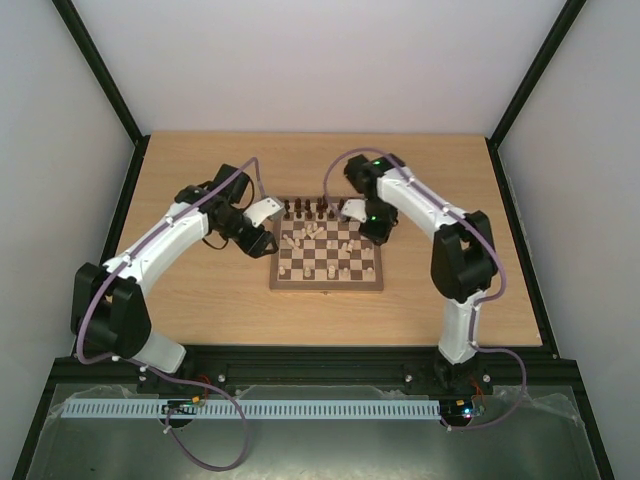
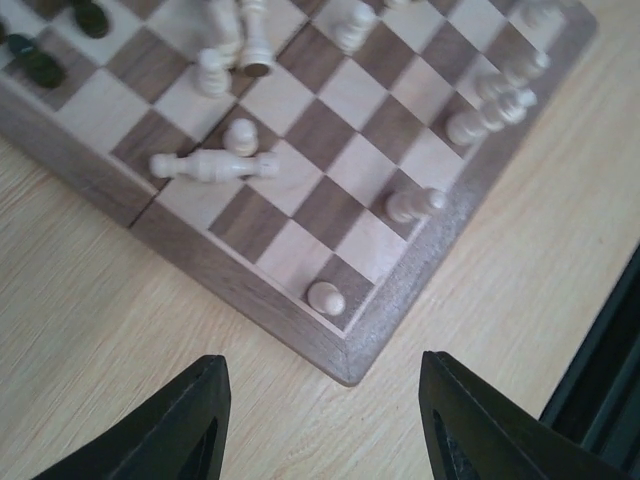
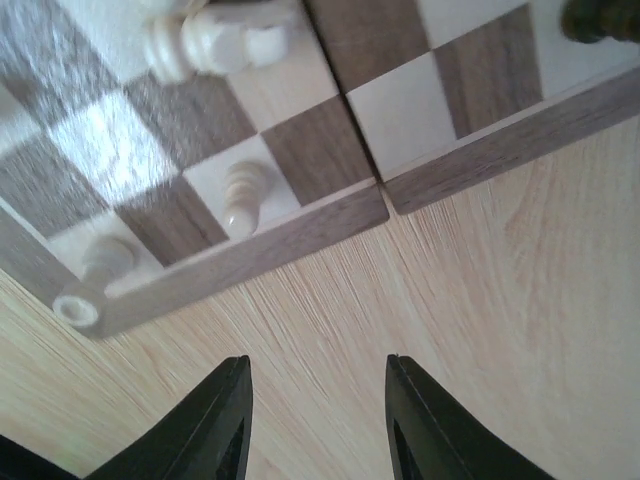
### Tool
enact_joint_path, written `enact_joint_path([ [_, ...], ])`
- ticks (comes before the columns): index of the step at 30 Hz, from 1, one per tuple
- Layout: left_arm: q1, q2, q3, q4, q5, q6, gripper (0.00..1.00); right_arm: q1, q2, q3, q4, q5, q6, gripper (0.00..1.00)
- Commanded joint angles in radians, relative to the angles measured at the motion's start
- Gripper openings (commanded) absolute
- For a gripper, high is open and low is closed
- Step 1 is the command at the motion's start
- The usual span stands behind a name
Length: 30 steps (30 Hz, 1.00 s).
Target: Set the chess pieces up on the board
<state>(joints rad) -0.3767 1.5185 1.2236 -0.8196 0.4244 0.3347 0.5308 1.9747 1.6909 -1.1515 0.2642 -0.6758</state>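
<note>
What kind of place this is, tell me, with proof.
Likely a robot test cell: left arm and right arm mounted on the frame beam at the edge of a wooden table, enclosed by white walls in a black frame, with a chessboard staged.

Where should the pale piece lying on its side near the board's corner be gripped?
The fallen piece lies flat on the board, so probably come from straight above and close across its middle, fingers on its two long sides. Stay toward the end away from the upright pawn beside it.

Left tool [image 2: 320,372] spread wide, empty; right tool [image 3: 316,370] spread, empty.
</note>
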Motion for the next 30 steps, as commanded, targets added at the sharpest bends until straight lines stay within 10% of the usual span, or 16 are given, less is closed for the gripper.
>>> enact_joint_path([
  [1,-0.014,-0.019,-0.046,-0.018,0.085,0.218,0.55,-0.116,-0.095,-0.091,0.124,-0.361,0.085,0.37],
  [12,-0.064,0.037,-0.096,0.02,0.033,0.26,0.47,-0.187,-0.274,-0.351,0.423,-0.633,0.245,0.38],
  [30,-0.104,0.085,-0.16,0.135,-0.026,0.217,0.5,-0.149,-0.167,-0.386,0.424,-0.493,0.242,0.4],
])
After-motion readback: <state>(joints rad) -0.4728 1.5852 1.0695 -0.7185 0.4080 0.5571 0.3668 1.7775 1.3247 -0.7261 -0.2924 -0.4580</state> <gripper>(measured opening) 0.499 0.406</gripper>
